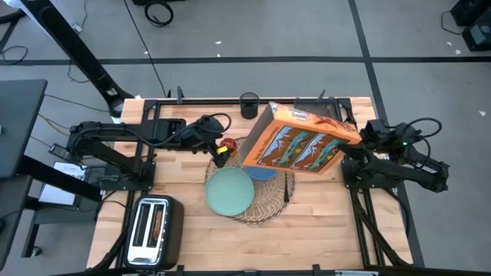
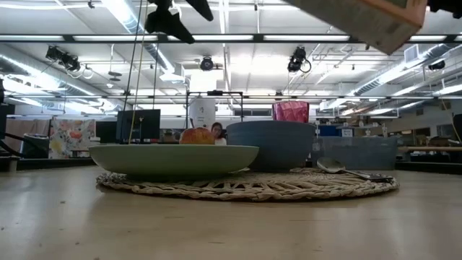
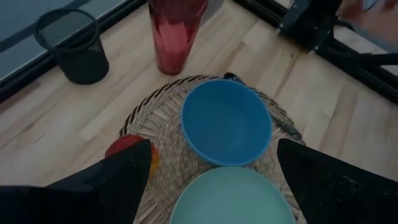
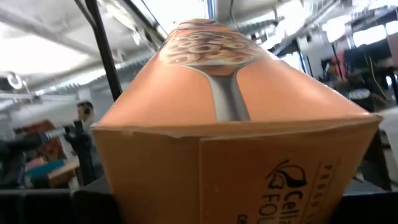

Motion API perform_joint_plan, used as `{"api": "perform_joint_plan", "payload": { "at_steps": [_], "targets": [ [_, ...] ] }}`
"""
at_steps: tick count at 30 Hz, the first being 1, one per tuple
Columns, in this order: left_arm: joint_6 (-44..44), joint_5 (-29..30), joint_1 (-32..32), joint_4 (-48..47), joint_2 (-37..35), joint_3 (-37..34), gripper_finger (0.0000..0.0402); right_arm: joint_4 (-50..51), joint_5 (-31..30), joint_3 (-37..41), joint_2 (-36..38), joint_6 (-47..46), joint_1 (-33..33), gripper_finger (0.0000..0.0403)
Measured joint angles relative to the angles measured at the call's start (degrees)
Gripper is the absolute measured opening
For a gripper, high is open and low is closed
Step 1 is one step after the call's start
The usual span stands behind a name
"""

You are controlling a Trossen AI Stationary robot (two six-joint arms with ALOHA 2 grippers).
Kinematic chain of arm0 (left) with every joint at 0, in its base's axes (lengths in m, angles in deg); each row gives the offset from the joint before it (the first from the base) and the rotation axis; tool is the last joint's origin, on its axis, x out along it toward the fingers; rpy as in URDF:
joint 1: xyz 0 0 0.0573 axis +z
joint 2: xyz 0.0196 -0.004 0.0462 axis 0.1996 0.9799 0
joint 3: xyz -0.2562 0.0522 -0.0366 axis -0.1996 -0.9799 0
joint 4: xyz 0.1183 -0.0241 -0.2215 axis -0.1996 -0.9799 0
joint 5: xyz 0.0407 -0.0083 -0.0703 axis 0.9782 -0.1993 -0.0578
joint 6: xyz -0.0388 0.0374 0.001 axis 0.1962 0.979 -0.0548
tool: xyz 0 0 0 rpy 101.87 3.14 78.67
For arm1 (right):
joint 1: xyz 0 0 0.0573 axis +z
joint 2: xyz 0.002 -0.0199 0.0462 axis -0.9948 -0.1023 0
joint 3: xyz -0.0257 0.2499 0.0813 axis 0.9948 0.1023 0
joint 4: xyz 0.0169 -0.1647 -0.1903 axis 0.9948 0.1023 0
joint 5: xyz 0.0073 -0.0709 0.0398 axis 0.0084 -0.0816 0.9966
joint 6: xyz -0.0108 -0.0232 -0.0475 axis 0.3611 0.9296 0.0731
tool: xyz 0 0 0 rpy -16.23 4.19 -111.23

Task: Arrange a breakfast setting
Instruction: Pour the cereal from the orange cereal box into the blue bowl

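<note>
The round wicker placemat (image 1: 265, 205) lies mid-table. On it stand the pale teal plate (image 1: 229, 192) and the blue bowl (image 3: 227, 121). The dark spoon (image 1: 288, 188) lies along its right side. The red apple (image 3: 127, 144) sits at its far left edge. The translucent red cup (image 3: 177, 31) stands upright on the table just beyond it. My left gripper (image 3: 214, 186) hangs open and empty above the apple and the bowl. My right gripper (image 1: 355, 138) is shut on the orange cereal box (image 1: 295, 142), held high over the bowl and cup. My right gripper holds the cereal box by its end toward the table's right (image 1: 347, 132), coming at it about level from the right. The box is lifted clear, lying on its side with a broad printed face up, slanting across the table. In the right wrist view the box (image 4: 236, 124) hides the fingers.
A black mesh pen cup (image 1: 249, 103) stands at the table's far edge. A silver toaster (image 1: 153, 230) sits at the near left corner. A grey tray (image 2: 361, 152) shows behind the bowl in the low view. Bare wood lies near the front edge.
</note>
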Motion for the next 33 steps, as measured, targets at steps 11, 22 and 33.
{"api": "perform_joint_plan", "payload": {
  "at_steps": [11, 22, 33],
  "targets": [
    [-8.14, 2.78, -2.83, 2.91, 8.14, 0.00, 0.0353, -12.45, -3.45, -0.02, -0.08, -0.04, 0.00, 0.0248],
    [-17.99, 2.76, -1.00, 6.96, 22.12, -0.02, 0.0353, -15.19, -6.51, -0.04, -0.23, 0.36, 0.00, 0.0248],
    [-26.19, -0.48, 0.39, 7.43, 26.86, -0.02, 0.0294, -13.91, -8.51, -0.04, -0.23, 0.34, -0.01, 0.0248]
  ]
}}
